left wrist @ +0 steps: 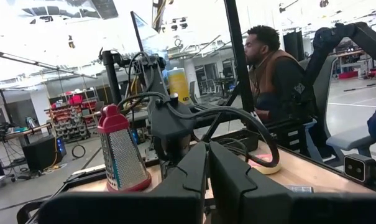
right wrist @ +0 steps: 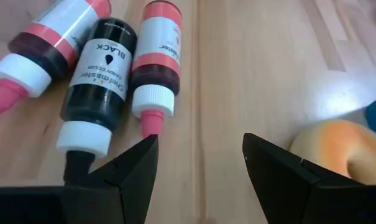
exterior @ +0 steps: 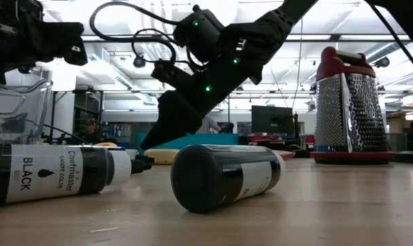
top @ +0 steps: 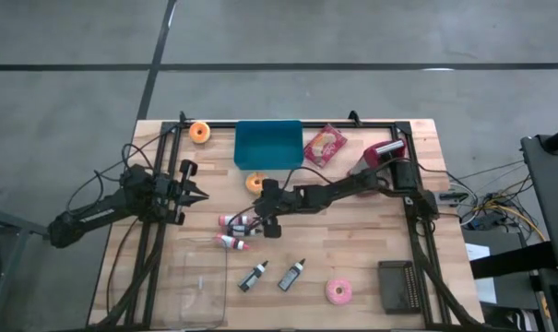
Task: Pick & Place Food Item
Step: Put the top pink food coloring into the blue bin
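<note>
Food-colouring bottles [top: 235, 222]: a cluster lying on their sides just left of centre in the high view. They are probably the item to pick, though the task does not name it and the doughnut nearby could equally be meant.
Table [top: 352, 249]: bare wood; round bottles on it are free to roll if nudged.
Right gripper [top: 266, 221]: reaches in from the right of the high view to the cluster's right edge, jaws spread wide and holding nothing. In its wrist view [right wrist: 200, 146] the gap frames mostly bare wood next to a bottle tip.
Risk, descent: coming straight down here, one finger [right wrist: 135, 165] could land on a nozzle and kick that bottle away.
Left gripper [top: 194, 194]: waits at centre left of the high view, fingers pressed together, empty and clear of the work.
Blue tray [top: 267, 145]: upper centre of the high view, perhaps the place to put the item; how hard the carry is cannot be judged from here.
Orange doughnut [right wrist: 337, 146]: just beside the other finger; a drift that way could graze or pinch it.
Black bottle [right wrist: 97, 68]: touches its neighbours, so closing on it may drag two along.
Red-banded bottle [right wrist: 156, 62]: nearest the gap; a grip on its slim tip would likely slip.
</note>
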`<state>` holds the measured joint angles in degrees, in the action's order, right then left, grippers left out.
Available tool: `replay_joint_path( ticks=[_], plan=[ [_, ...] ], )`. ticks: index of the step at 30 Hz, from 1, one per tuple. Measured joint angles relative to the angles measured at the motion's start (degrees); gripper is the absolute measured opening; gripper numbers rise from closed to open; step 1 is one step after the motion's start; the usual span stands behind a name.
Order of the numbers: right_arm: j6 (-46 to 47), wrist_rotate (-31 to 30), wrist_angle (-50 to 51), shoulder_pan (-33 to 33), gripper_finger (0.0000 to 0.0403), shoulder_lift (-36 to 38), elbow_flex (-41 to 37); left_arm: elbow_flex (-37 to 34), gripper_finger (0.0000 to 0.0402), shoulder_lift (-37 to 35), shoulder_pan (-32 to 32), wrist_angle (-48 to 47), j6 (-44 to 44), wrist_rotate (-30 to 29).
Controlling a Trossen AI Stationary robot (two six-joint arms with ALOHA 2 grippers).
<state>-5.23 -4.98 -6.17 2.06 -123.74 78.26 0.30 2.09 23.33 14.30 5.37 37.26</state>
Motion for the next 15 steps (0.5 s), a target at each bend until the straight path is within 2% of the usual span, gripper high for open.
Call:
replay_joint_path(
  ticks=[6,12,15],
  plan=[
    [2.5,2.6,-6.9,0.2,0.0231,-0.1,-1.2,0.0,0.0026,0.0,0.0,0.0,0.0,0.0],
    [3.2,2.6,-11.2,0.4,0.0231,-0.1,-4.0,0.0,0.0026,0.0,0.0,0.0,0.0,0.0],
    [4.1,2.6,-18.0,0.5,0.0231,-0.1,-6.4,0.0,0.0026,0.0,0.0,0.0,0.0,0.0]
  ],
)
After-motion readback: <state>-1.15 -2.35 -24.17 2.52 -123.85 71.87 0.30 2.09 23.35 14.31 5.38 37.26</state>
